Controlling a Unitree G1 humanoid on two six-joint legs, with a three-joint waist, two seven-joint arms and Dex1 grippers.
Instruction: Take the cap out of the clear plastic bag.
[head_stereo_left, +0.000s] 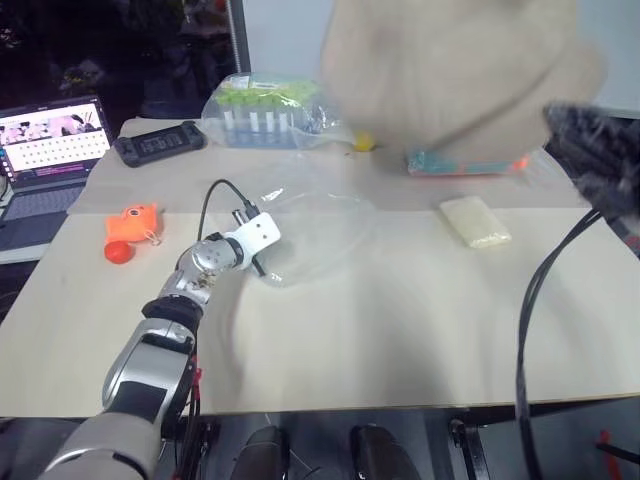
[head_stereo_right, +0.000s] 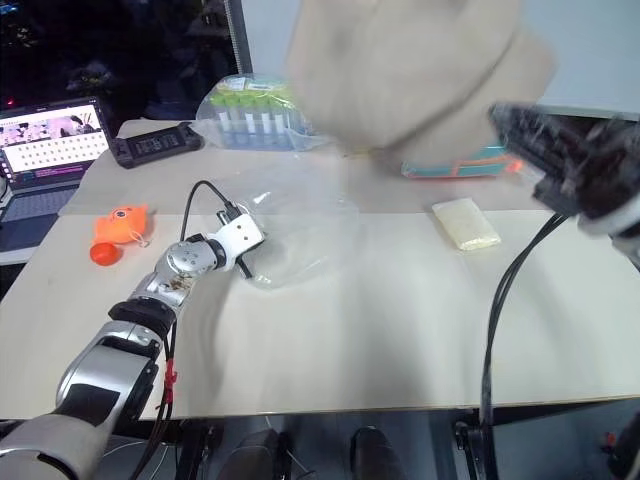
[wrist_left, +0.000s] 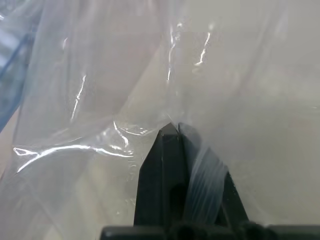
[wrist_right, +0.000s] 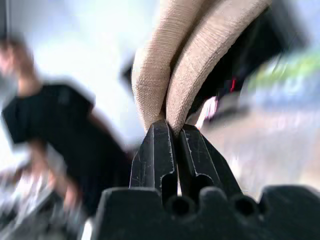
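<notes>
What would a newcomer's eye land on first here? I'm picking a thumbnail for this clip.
First, the beige cap, held up in the air close to the head camera and pinched by the right gripper. Next, the clear plastic bag lying limp on the table, its near edge pinched by the left gripper. The orange toy stands out at the table's left.

The left gripper (wrist_left: 172, 131) is pinching a fold of the clear plastic bag (wrist_left: 100, 90), which is spreading crinkled across the frame.
</notes>
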